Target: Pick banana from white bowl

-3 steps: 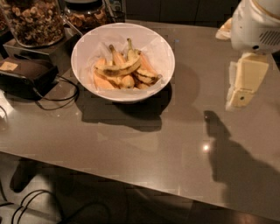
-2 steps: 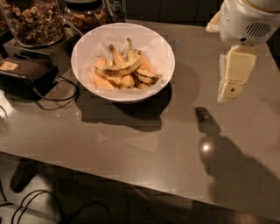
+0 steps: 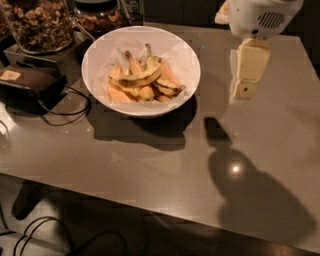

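The white bowl (image 3: 96, 62) stands on the grey table (image 3: 150, 165) at the back left of centre. Several spotted yellow bananas (image 3: 141, 80) lie in it, one curved banana on top of the pile. My gripper (image 3: 245, 90) hangs from the white arm (image 3: 262, 17) at the upper right. It is above the table, to the right of the bowl and apart from it, and holds nothing that I can see. Its shadow falls on the table below it.
Two glass jars of nuts (image 3: 37, 22) (image 3: 100, 15) stand behind the bowl at the back left. A black device (image 3: 27, 82) with cables (image 3: 70, 107) lies left of the bowl. The table's front edge (image 3: 150, 212) runs across the bottom, with cables on the floor below.
My gripper has moved left towards the bowl, and its shadow has moved left with it. The bowl and bananas have not moved.
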`<state>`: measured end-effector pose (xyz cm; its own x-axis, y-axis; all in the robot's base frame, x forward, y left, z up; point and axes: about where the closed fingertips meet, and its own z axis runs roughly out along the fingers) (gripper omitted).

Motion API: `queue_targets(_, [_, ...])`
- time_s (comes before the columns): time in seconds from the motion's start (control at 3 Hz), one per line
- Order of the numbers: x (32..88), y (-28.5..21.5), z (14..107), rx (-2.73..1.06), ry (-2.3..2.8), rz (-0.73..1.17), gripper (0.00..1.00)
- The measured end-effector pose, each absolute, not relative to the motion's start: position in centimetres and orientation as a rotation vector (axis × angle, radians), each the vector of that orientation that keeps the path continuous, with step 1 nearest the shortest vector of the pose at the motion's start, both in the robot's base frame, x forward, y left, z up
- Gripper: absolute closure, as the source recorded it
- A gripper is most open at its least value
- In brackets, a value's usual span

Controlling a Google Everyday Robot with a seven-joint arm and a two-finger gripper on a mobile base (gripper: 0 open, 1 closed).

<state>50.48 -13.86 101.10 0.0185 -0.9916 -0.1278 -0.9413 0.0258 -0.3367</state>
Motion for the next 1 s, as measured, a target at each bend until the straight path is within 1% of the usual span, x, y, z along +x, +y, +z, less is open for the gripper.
queue_targets(0.67, [54.0,-6.4,102.2,-2.170,1.781,-0.304,0.00])
queue_targets(1.0, [54.2,-6.1,102.7,-2.152,1.764,-0.312,0.00])
